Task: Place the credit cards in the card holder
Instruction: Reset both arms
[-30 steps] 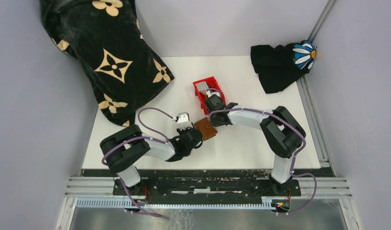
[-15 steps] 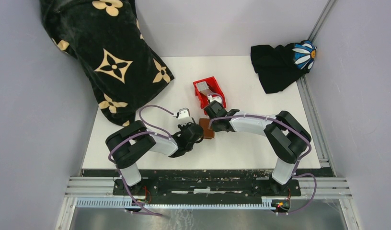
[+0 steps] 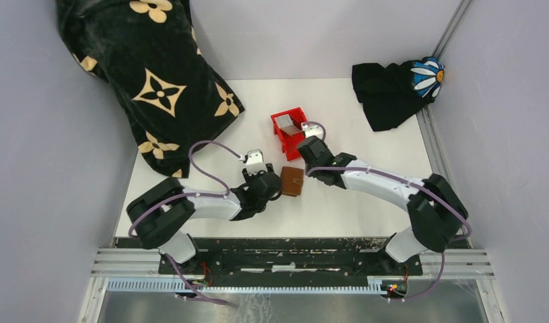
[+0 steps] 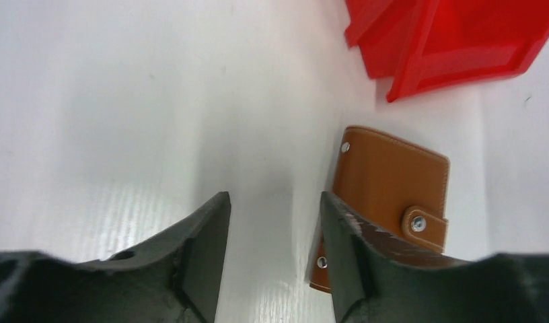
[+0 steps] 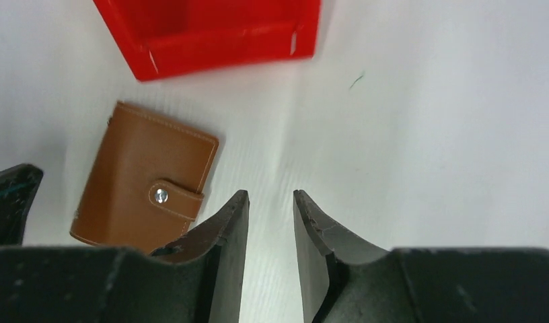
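Observation:
The card holder [image 3: 292,180] is a brown leather wallet lying flat on the white table with its snap tab fastened; it also shows as the wallet [image 4: 393,185] and the wallet [image 5: 147,182] in the wrist views. My left gripper [image 3: 274,191] [image 4: 273,202] is open just left of it, its right finger [image 4: 349,249] over the wallet's near edge, with bare table between the jaws. My right gripper [image 3: 305,160] [image 5: 270,198] stands open to the wallet's right, empty. Credit cards lie in the red bin.
The red bin [image 3: 293,137] [image 4: 453,47] [image 5: 211,37] sits just behind the wallet. A black cloth with cream flowers [image 3: 151,81] covers the far left. A black cloth with a daisy patch [image 3: 393,91] lies at the far right corner.
Both grippers have opened and let go of the wallet, which now lies flat on the table. The right gripper rose and moved slightly to the right and the left one rose slightly.

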Controlling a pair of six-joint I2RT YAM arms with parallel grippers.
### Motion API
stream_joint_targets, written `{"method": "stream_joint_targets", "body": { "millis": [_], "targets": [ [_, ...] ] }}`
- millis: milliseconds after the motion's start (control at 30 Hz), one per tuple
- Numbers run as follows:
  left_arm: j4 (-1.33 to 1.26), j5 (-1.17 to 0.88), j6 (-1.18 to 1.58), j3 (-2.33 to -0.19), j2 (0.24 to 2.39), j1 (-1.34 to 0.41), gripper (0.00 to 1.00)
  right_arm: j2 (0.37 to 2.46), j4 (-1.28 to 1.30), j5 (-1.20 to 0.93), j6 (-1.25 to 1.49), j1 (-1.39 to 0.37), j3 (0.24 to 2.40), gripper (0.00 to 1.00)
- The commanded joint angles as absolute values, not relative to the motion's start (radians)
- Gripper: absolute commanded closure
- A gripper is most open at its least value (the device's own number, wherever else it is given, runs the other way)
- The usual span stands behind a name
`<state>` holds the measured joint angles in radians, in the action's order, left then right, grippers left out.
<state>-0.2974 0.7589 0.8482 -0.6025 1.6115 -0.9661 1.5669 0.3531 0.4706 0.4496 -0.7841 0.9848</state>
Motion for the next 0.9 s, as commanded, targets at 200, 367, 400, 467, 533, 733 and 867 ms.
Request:
{"method": "stream_joint_targets", "body": {
  "millis": [200, 367, 400, 467, 533, 733, 867],
  "targets": [
    [-0.184, 0.891, 0.515, -0.621, 1.176, -0.967, 0.20, 1.171, 0.050, 0.673, 0.310, -0.773, 0.755, 0.44],
    [-0.306, 0.875, 0.352, -0.522, 1.046, -0.961, 0.01, 1.133, 0.188, 0.714, 0.344, -0.773, 0.788, 0.24],
    [-0.352, 0.856, 0.313, -0.486, 1.026, -0.960, 0.00, 1.137, 0.224, 0.723, 0.367, -0.773, 0.800, 0.23],
    [-0.426, 0.845, 0.282, -0.419, 0.983, -0.959, 0.01, 1.143, 0.296, 0.746, 0.409, -0.774, 0.824, 0.21],
    [-0.451, 0.852, 0.299, -0.372, 0.946, -0.960, 0.00, 1.138, 0.346, 0.760, 0.441, -0.775, 0.822, 0.20],
    [-0.487, 0.864, 0.314, -0.292, 0.884, -0.960, 0.00, 1.017, 0.323, 0.796, 0.455, -0.775, 0.697, 0.20],
    [-0.479, 0.894, 0.305, -0.284, 0.890, -0.959, 0.01, 0.927, 0.305, 0.806, 0.456, -0.775, 0.645, 0.20]
  ]
}}
